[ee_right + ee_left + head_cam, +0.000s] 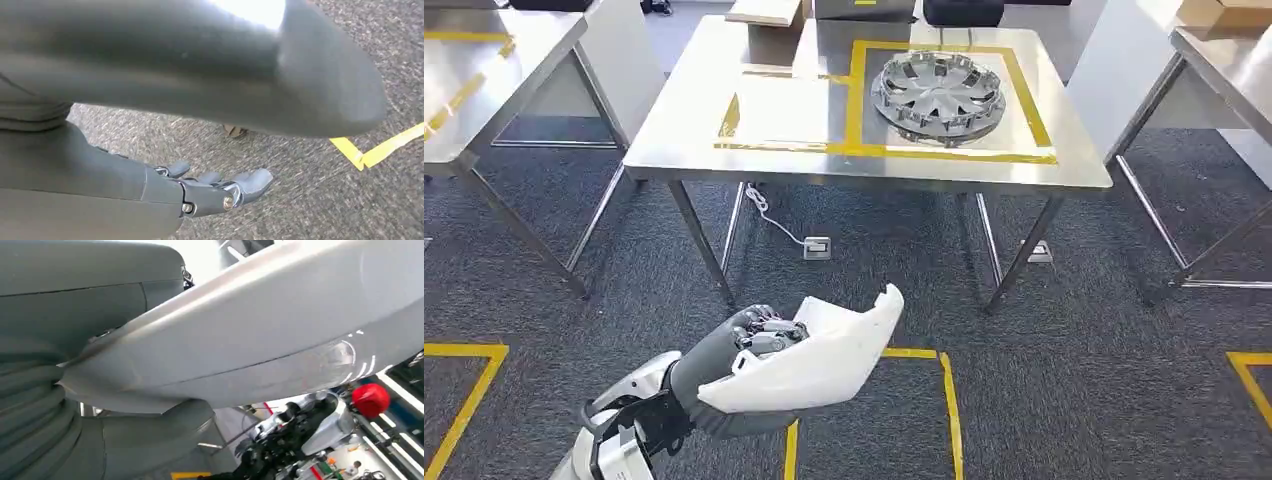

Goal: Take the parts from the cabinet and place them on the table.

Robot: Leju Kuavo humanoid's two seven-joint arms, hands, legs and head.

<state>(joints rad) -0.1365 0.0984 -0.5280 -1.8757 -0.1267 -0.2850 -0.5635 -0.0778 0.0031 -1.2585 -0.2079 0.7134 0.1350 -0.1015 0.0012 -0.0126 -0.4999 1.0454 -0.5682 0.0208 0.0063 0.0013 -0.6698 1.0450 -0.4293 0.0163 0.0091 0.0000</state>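
At seven o'clock the left robot hand (749, 345) grasps a white part (809, 362) hiding most of its fingers, the right robot hand (220, 192) hangs released, and a hubcap (939, 95) sits on the table (684, 130) at twelve.

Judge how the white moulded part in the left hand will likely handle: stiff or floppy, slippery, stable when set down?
The white part probably is stiff: it juts past the left hand without drooping. Its glossy surface suggests it could slip. Its curved shell may rock on the steel table.
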